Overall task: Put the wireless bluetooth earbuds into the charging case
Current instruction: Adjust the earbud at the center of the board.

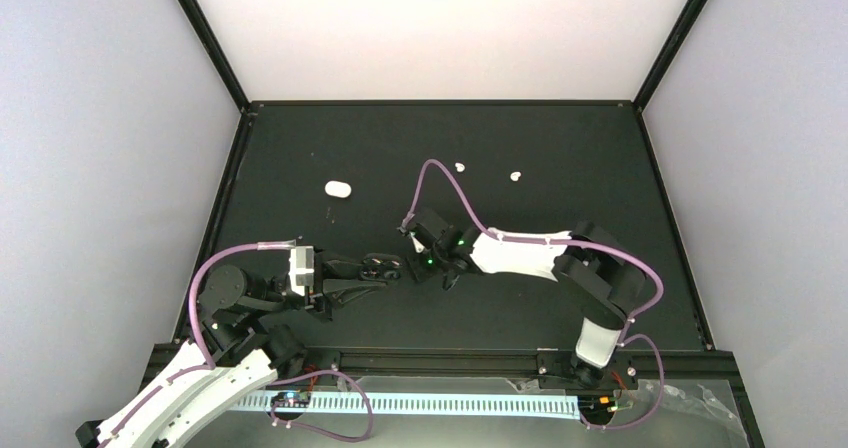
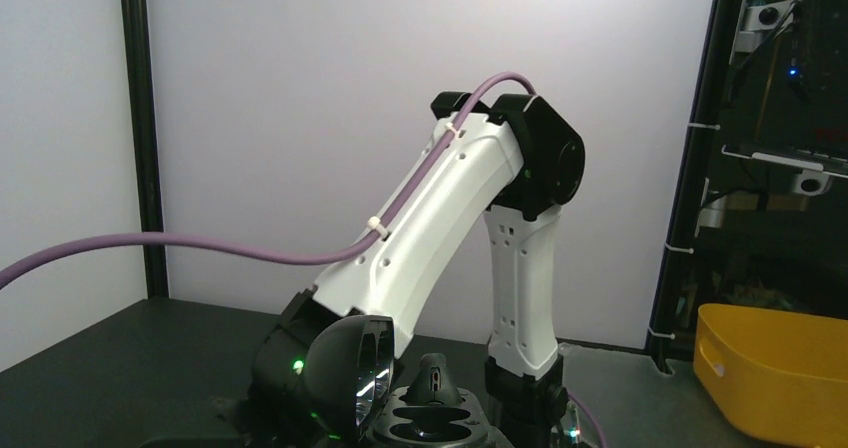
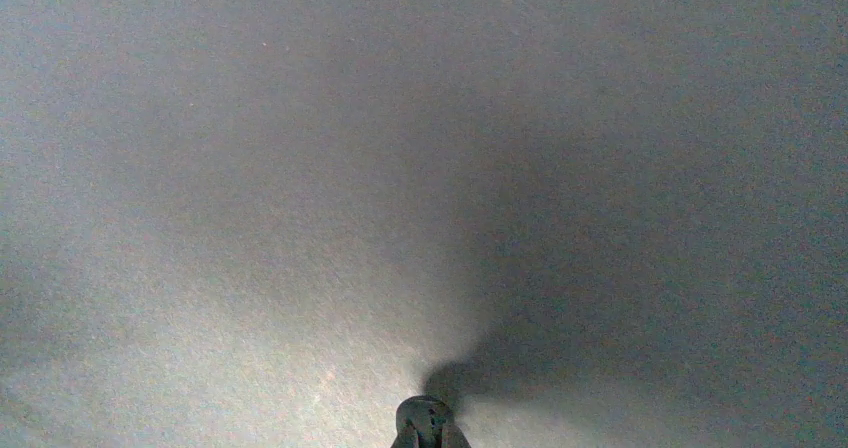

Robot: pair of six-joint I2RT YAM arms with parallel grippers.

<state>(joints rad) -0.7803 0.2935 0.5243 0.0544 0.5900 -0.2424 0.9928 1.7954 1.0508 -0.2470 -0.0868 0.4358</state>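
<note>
My left gripper (image 1: 368, 273) is shut on the open black charging case (image 1: 381, 265) and holds it at the table's middle. In the left wrist view the case base (image 2: 435, 426) shows two wells, its lid (image 2: 350, 378) stands open on the left, and one black earbud (image 2: 432, 378) sits upright at the far well. My right gripper (image 1: 447, 274) points down just right of the case. In the right wrist view its tips (image 3: 424, 423) are shut on a small dark rounded thing that looks like a black earbud, close over the mat. Two white earbuds (image 1: 459, 166) (image 1: 515, 176) lie far back.
A white case (image 1: 338, 189) lies at the back left of the black mat (image 1: 560, 138). The right arm's white links (image 2: 450, 218) rise to the right of the black case. A yellow bin (image 2: 780, 368) stands off the table's side. Black frame posts edge the table.
</note>
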